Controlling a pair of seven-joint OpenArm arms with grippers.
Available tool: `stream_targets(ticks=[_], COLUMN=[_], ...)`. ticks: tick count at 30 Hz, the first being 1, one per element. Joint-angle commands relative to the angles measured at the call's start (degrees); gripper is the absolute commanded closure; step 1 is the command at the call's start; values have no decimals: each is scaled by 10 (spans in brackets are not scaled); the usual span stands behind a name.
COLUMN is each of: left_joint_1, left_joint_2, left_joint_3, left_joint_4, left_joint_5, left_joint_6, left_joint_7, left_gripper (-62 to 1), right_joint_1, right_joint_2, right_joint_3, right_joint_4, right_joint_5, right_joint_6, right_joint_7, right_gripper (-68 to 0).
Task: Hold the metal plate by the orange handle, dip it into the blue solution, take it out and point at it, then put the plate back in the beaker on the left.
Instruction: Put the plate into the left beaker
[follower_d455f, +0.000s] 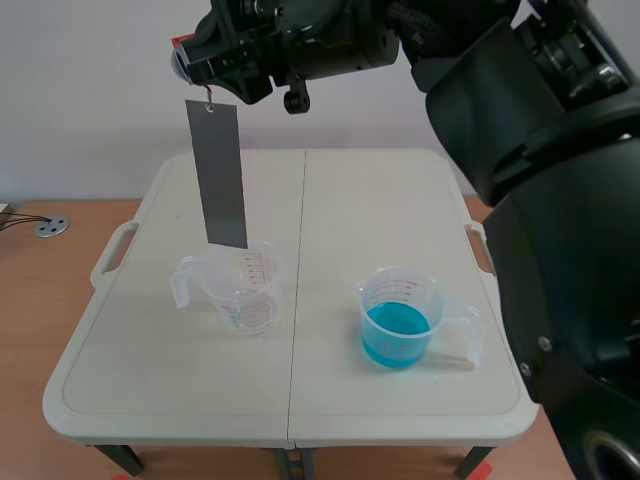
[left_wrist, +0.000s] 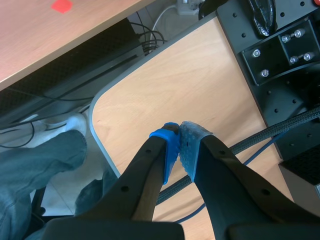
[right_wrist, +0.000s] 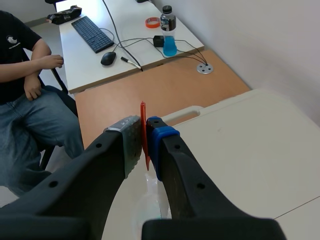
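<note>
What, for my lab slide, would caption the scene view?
Right gripper holds the metal plate by its orange handle over the clear left beaker; blue solution sits in the right beaker.

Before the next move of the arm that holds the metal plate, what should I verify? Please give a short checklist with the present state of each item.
1. Grip: right gripper shut on the orange handle: ok.
2. Hang: metal plate nearly upright over the left beaker: ok.
3. Plate's lower end clear of that beaker's rim: cannot tell.
4. Target: beaker with blue solution upright, apart from the left beaker: ok.
5. Other arm: left gripper shut on nothing, not near the beakers: ok.
</note>
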Motion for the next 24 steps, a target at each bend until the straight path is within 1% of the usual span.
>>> stream_targets(ticks=[1, 8, 17, 24], left_joint_1=[1, 1, 1, 1], left_joint_2=[0, 0, 0, 0], left_joint_3=[-2, -2, -2, -2], left_joint_4=[7, 7, 7, 7], left_joint_5=[1, 1, 1, 1], left_joint_6=[-1, -1, -1, -1], left_joint_7=[-3, -3, -4, -4], left_gripper=[-27, -27, -27, -27], right_joint_1=[17, 17, 16, 16], right_joint_2=[-4, -4, -4, -4], right_joint_3=[-1, -6, -6, -8], right_joint_4=[-1, -39, -81, -114], right_joint_5=[-1, -33, -59, -62], right_joint_6=[7, 7, 7, 7], right_joint_7=[23, 56, 96, 111], right_gripper=[-11, -11, -11, -11])
